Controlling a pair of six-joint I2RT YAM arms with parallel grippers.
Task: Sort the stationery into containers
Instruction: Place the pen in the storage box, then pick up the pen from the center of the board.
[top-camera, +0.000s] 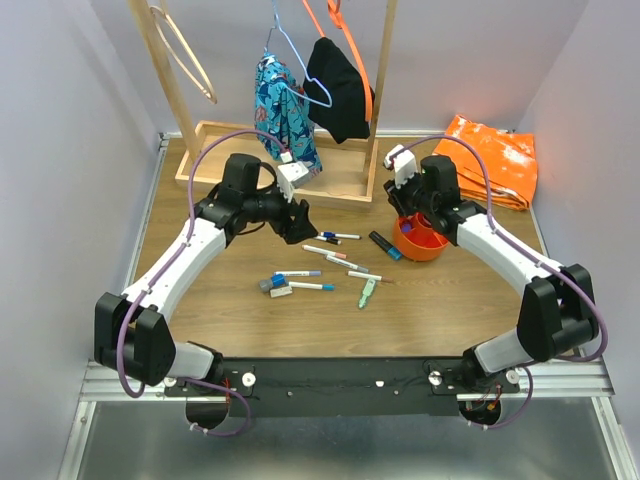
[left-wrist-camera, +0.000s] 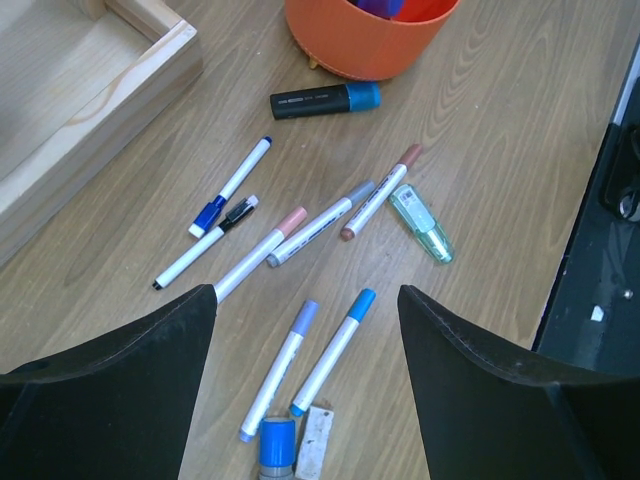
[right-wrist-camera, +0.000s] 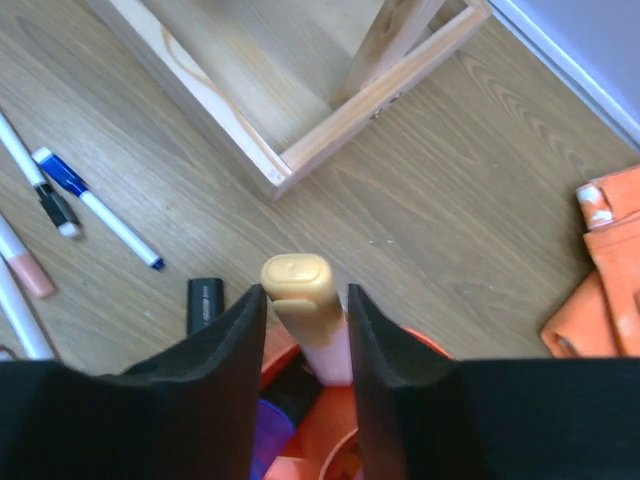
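Observation:
The orange cup (top-camera: 420, 240) stands at the right of the table, and my right gripper (top-camera: 408, 205) hangs just over it. In the right wrist view a highlighter (right-wrist-camera: 295, 275) with a yellow cap and pale pink barrel stands upright in the cup (right-wrist-camera: 425, 345). It is between my right gripper's (right-wrist-camera: 305, 292) jaws, with a thin gap showing on its right side. A purple highlighter (right-wrist-camera: 265, 440) sits inside too. My left gripper (left-wrist-camera: 307, 300) hovers open above two blue-capped pens (left-wrist-camera: 335, 350). Several more pens (top-camera: 320, 262), a black highlighter (left-wrist-camera: 325, 99) and a mint-green piece (left-wrist-camera: 421, 223) lie loose.
A wooden rack with a flat tray base (top-camera: 220, 165) stands at the back, with clothes on hangers (top-camera: 335, 85) above it. An orange bag (top-camera: 495, 160) lies at the back right. A blue-capped stub (left-wrist-camera: 277, 445) and a small white block (left-wrist-camera: 317, 440) lie near the pens.

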